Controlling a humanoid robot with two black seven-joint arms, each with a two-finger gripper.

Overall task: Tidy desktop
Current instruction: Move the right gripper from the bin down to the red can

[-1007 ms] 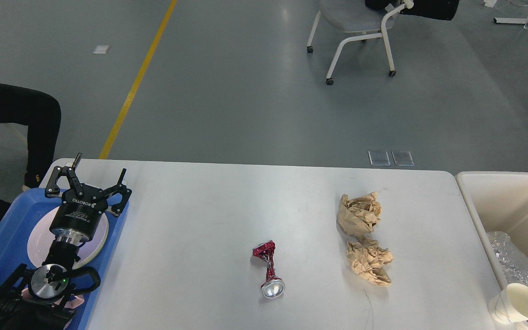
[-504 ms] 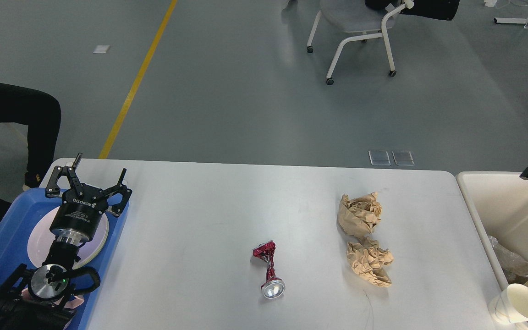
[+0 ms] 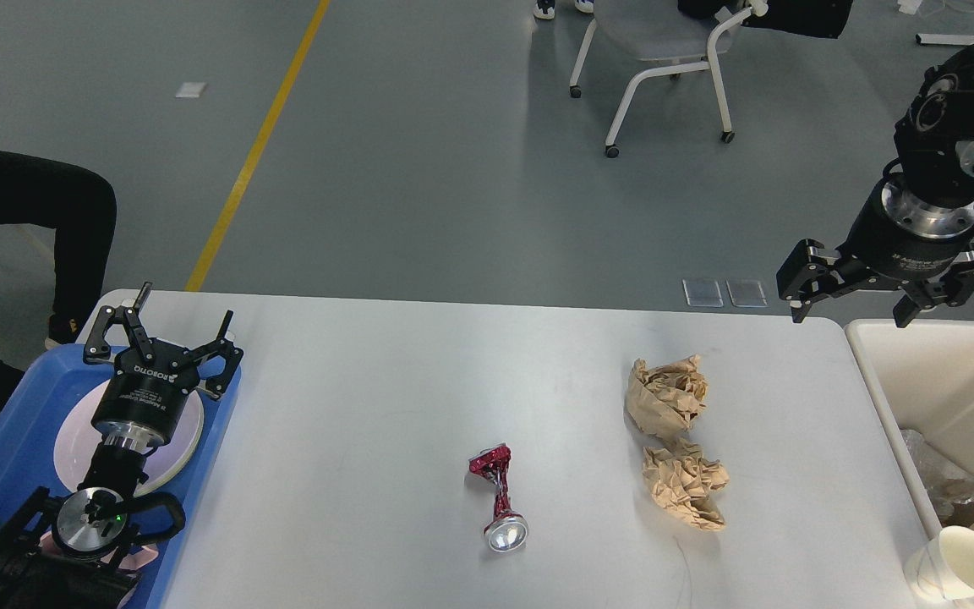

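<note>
Overhead, right end effector (image 3: 876, 298), desktop (image 3: 419, 381) below

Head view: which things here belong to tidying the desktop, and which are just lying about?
Job:
- desktop
- crushed red can
- two brown paper wads
- beige bin
- blue tray
- paper cup
- left gripper, right gripper, jaws open

Lying about:
- office chair
- yellow floor line

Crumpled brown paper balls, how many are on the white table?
2. One paper ball lies right of the table's middle; the other paper ball sits just in front of it, touching. More may hide in the bin.
</note>
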